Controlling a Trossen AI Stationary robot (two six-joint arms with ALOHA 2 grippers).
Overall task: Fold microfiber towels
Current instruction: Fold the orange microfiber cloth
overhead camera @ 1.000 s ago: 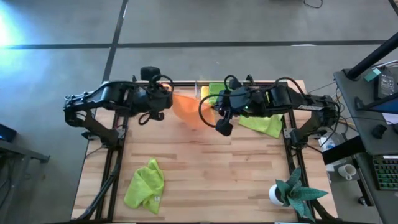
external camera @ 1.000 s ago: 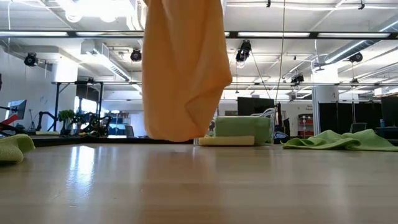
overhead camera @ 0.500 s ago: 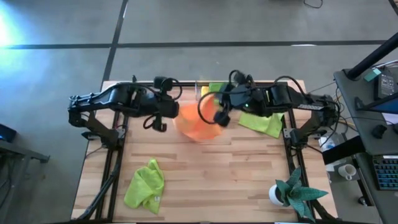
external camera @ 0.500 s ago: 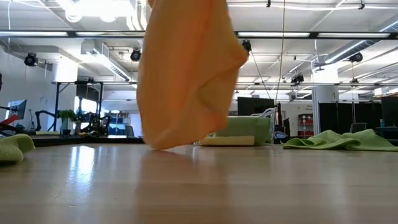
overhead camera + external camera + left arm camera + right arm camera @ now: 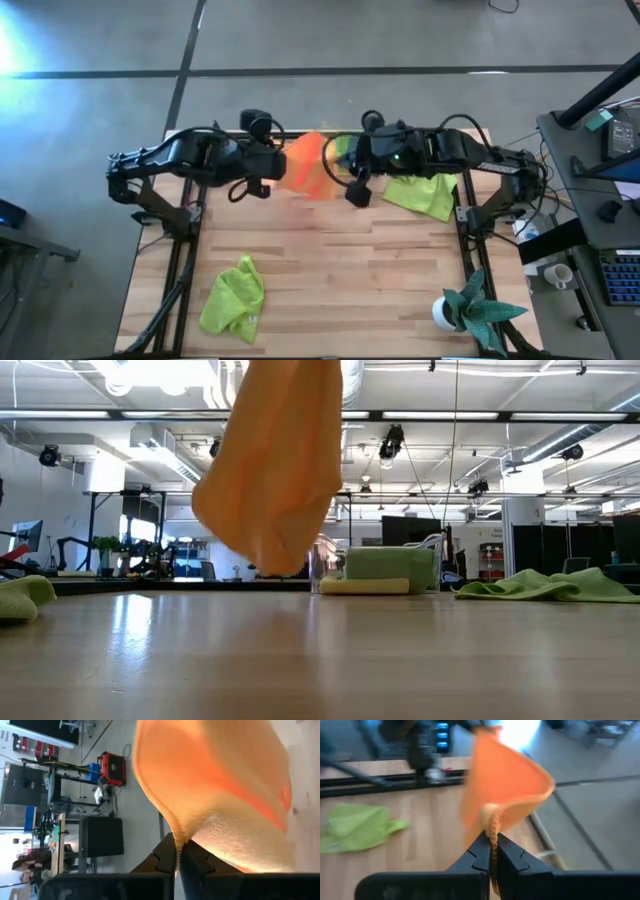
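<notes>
The left gripper (image 5: 178, 857) is clamped on an edge of the orange towel (image 5: 308, 167), the hem pinched between its two dark fingers (image 5: 162, 856) in the left wrist view. The right gripper (image 5: 490, 851) is clamped on another edge of the same cloth, its fingers pressed together on a bunched hem in the right wrist view. The two grippers face each other over the far middle of the wooden table (image 5: 330, 270), and the orange towel hangs between them, raised off the tabletop. In the low view its lower end (image 5: 270, 510) dangles above the wood without touching it, the cloth sagging in loose folds.

Behind the orange towel, at the far edge of the table, the low view shows a folded lime green towel (image 5: 390, 564) lying on a folded yellow towel (image 5: 365, 586), with a clear plastic bin (image 5: 328, 565) just beside them. To the right of these, under the right arm, a second lime green towel (image 5: 425, 192) lies spread and rumpled on the table. A third lime green towel (image 5: 234, 296) lies crumpled near the front left of the table, well apart from the others.

At the front right corner stands a teal spiky-leaved plant (image 5: 478, 305) in a white pot (image 5: 442, 313). Beyond the right edge of the table is a desk with a white mug (image 5: 558, 272) on it.
</notes>
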